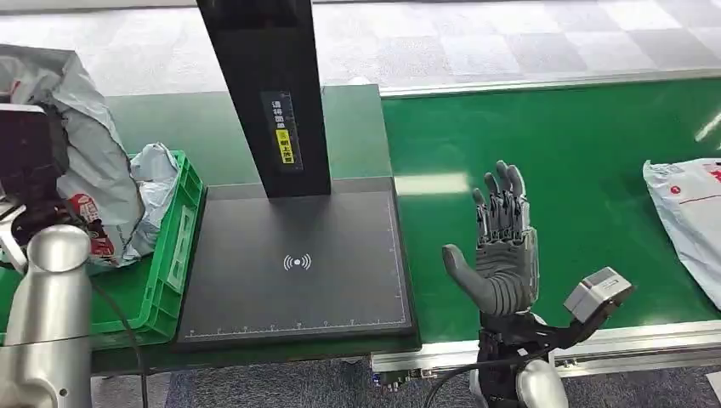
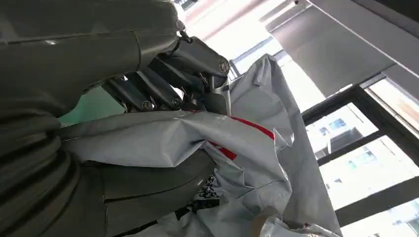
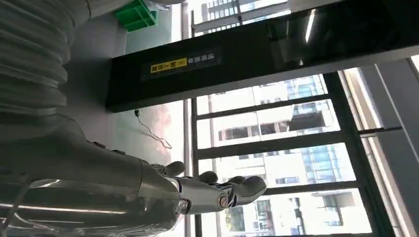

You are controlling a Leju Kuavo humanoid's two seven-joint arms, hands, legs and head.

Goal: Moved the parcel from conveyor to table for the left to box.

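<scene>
Left robot hand grips grey poly-mailer parcel above green crate; film crumpled, soft, light, likely slippery. Scanner pad bare on bench. Right robot hand upright, fingers spread, holding nothing. Next parcel on conveyor, far right; judge best grasped across flat middle, pinching film.

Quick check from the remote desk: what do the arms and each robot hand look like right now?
Both arms are silver metal tubes. The right robot hand has a grey palm and thumb with darker segmented fingers, a small grey box on its wrist and a black cable beneath. The left arm is rounded silver; the left robot hand shows dark fingers and a ribbed grey cover.
</scene>
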